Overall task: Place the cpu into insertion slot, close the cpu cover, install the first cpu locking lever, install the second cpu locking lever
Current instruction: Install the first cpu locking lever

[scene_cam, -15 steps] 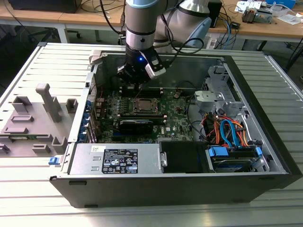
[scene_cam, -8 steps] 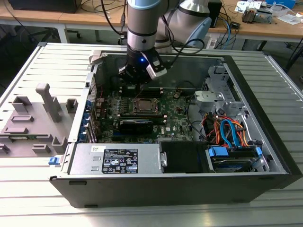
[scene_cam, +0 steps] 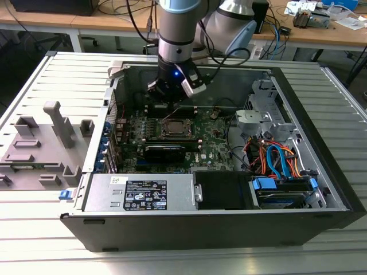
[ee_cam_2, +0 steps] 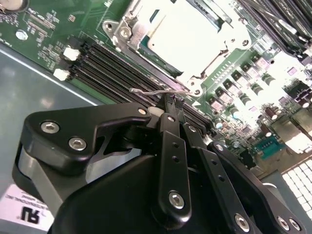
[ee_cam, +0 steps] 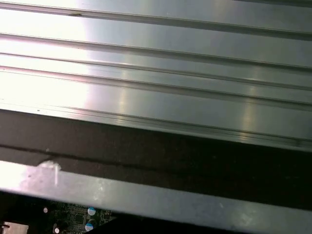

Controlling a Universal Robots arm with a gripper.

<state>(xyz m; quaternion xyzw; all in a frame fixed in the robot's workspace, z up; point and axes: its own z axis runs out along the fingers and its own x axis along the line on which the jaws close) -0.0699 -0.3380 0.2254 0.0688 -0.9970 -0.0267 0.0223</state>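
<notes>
The jaws are clenched on a thin wire locking lever, pinched between their tips just beside the socket. In the second wrist view the lever's long axis runs crosswise to the jaws, slanting away from the near edge of the cpu cover, with the black memory slots lying parallel to that edge on the near side of it, partly under the tips. The cpu sits beyond the jaws, its bright metal top framed by the cover's window; the cover appears to lie flat over it in the insertion slot, so the chip seems placed and the cover shut, with work now on a lever. Whether the lever is already hooked under its catch I cannot tell.

The exterior view gives the wider setting: the arm reaching down into the open computer case on the slatted table, the jaws just behind the socket, and a grey fixture well apart on that view's left. The first wrist view looks away from the work, onto the table's ribbed metal and a case edge, with a sliver of green motherboard.
</notes>
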